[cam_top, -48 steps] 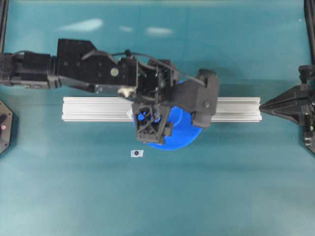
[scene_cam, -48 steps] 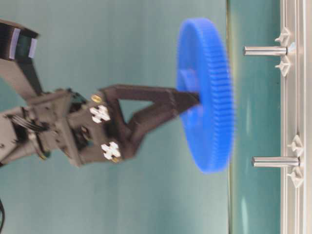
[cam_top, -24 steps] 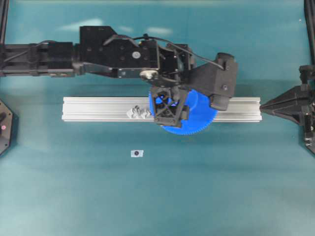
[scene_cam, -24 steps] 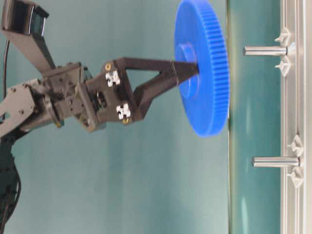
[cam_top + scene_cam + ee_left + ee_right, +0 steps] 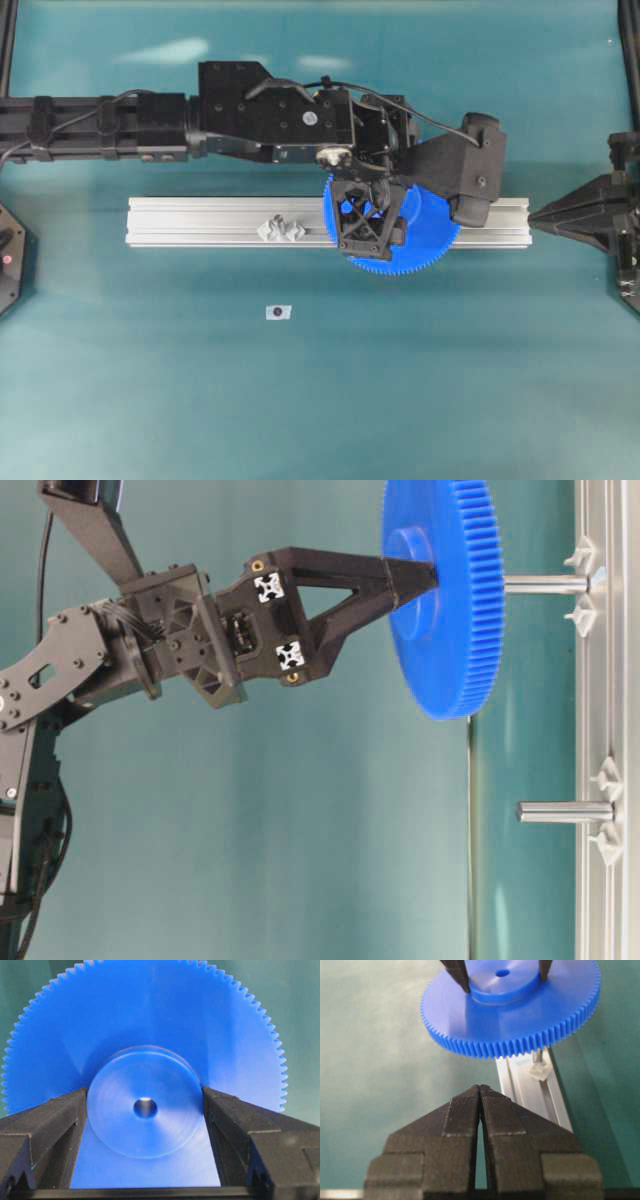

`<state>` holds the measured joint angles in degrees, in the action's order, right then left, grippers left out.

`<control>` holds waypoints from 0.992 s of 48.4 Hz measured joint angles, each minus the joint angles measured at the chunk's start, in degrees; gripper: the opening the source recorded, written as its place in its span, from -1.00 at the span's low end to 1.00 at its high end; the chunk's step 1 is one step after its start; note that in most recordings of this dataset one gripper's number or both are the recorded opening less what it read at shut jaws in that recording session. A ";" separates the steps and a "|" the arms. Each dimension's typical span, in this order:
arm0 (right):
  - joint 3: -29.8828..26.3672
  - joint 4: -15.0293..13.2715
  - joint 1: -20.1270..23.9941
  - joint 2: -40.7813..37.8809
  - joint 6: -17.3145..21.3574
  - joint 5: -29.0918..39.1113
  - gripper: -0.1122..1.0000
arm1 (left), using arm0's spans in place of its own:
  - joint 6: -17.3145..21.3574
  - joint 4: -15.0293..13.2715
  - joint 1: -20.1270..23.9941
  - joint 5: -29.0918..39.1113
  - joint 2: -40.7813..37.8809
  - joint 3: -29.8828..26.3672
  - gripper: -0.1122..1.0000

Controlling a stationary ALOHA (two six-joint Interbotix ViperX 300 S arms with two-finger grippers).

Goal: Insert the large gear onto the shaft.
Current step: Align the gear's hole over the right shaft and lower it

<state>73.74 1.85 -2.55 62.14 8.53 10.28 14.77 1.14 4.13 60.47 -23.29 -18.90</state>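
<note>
My left gripper (image 5: 366, 212) is shut on the raised hub of the large gear (image 5: 425, 240), a bright-blue toothed disc held flat above the rail. In the left wrist view both fingers (image 5: 55, 1120) press the hub's sides of the large gear (image 5: 145, 1025), and grey metal shows through its centre hole. In the table-level view the large gear (image 5: 447, 610) hangs at the tip of the shaft (image 5: 545, 583), roughly in line with it. From the right wrist view the shaft (image 5: 536, 1056) stands under the gear's rim (image 5: 520, 1035). My right gripper (image 5: 480, 1089) is shut and empty.
The ribbed aluminium rail (image 5: 190, 222) lies across the table's middle. A second peg (image 5: 565, 811) on its clear winged base (image 5: 282, 229) stands left of the gear. A small marker (image 5: 279, 312) lies in front of the rail. The right gripper (image 5: 540, 213) rests at the rail's right end.
The left arm has carried the gear right and back over the rail, then lower, from off the pegs to just above the right-hand peg. The right arm has not moved.
</note>
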 measured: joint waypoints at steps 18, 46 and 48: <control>0.09 0.00 -0.09 0.18 0.00 0.09 -0.67 | -0.09 0.00 0.88 -0.09 -2.72 0.00 0.57; 0.26 0.00 -0.09 0.53 0.09 0.35 -0.67 | -0.09 0.00 2.55 -2.55 -5.19 -0.53 0.57; 0.26 0.00 0.00 0.62 0.09 0.35 -0.67 | -0.09 0.09 2.55 -2.81 -5.27 -0.53 0.57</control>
<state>74.00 1.85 -2.55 62.75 8.61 10.63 14.68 1.23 6.68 57.66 -28.56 -19.42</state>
